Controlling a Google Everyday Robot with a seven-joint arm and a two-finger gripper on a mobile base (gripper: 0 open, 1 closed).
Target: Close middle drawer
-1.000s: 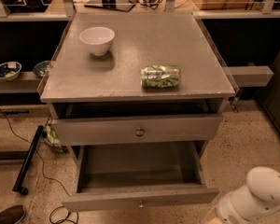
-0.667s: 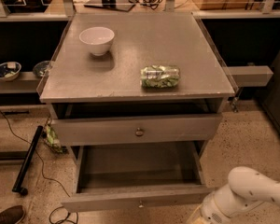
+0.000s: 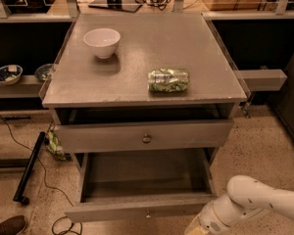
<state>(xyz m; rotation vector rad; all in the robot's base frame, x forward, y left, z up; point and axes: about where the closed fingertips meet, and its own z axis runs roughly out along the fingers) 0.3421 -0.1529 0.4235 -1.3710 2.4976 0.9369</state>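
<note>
One square push should do: middle drawer (image 3: 137, 210) stands wide open at 6 o'clock, gripper (image 3: 198, 227) sits at 5 o'clock beside its front, shut, so press mid-panel toward 12 o'clock.

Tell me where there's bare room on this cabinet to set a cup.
The cabinet top is bare between the white bowl and the green packet, along its front left, and behind the packet. The open middle drawer shows nothing inside. Crowded only at that drawer's front right corner, where the gripper is.
</note>
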